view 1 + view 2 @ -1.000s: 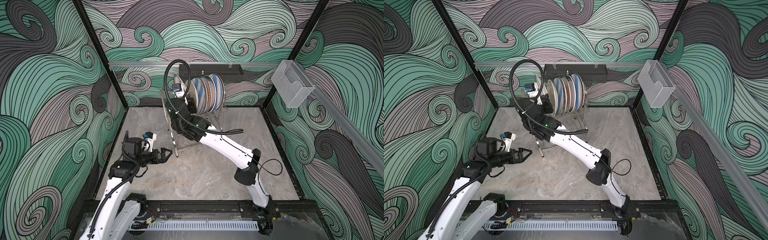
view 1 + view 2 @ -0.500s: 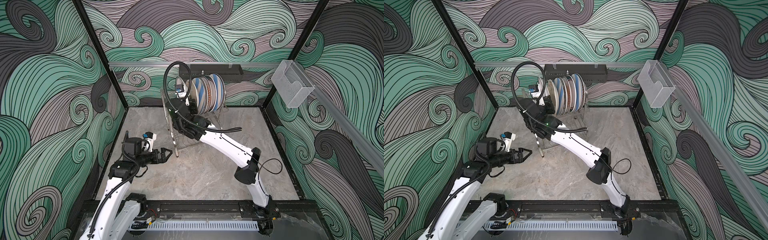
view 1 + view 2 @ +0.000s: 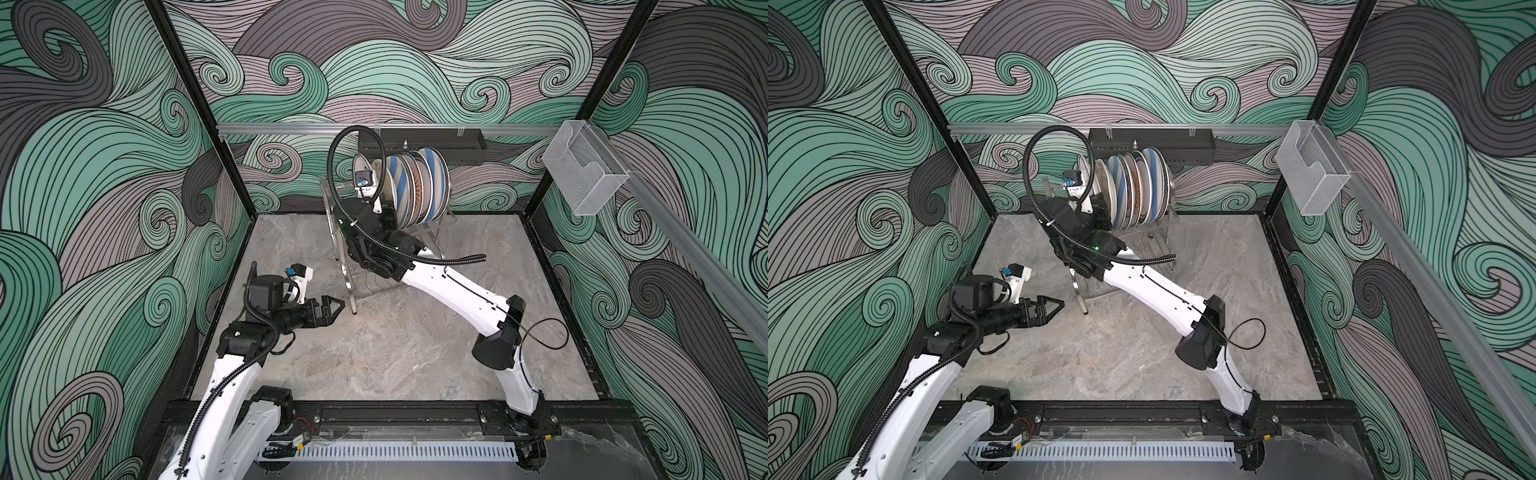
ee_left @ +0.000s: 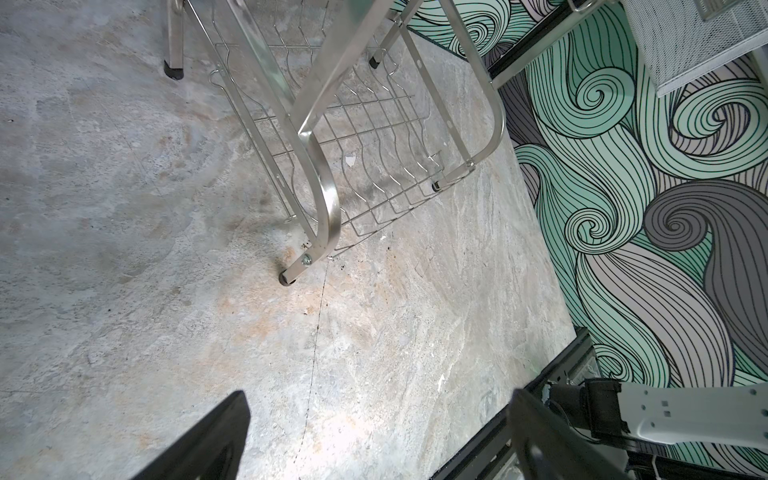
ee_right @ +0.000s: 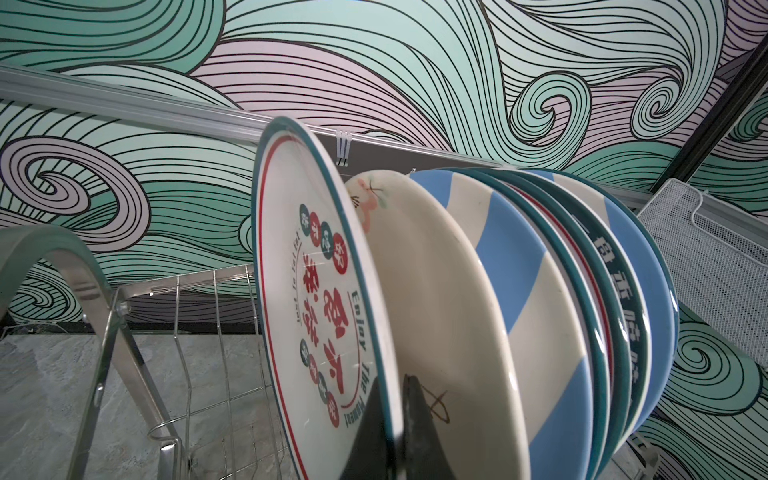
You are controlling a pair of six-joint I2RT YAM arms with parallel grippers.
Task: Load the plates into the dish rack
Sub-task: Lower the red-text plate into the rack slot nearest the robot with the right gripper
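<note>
The steel dish rack (image 3: 337, 249) stands at the back of the table, with several plates (image 3: 417, 187) upright in a row on its upper tier. My right gripper (image 5: 392, 386) is shut on the lower rim of a teal-rimmed plate with red and black characters (image 5: 316, 299). It holds that plate upright over the upper tier, at the row's open end, close beside a cream plate (image 5: 436, 299). Behind the cream plate comes a blue-white striped plate (image 5: 511, 257). My left gripper (image 3: 338, 305) is open and empty, low over the table by the rack's front foot (image 4: 289, 277).
A black perforated tray (image 3: 419, 139) hangs on the back wall behind the rack. A white mesh box (image 3: 582, 174) is fixed to the right wall rail. The rack's lower wire tier (image 4: 374, 137) holds nothing. Bare stone table (image 3: 395, 340) lies in front.
My right gripper has carried the character plate a little down and toward the row of plates. The left arm has not moved.
</note>
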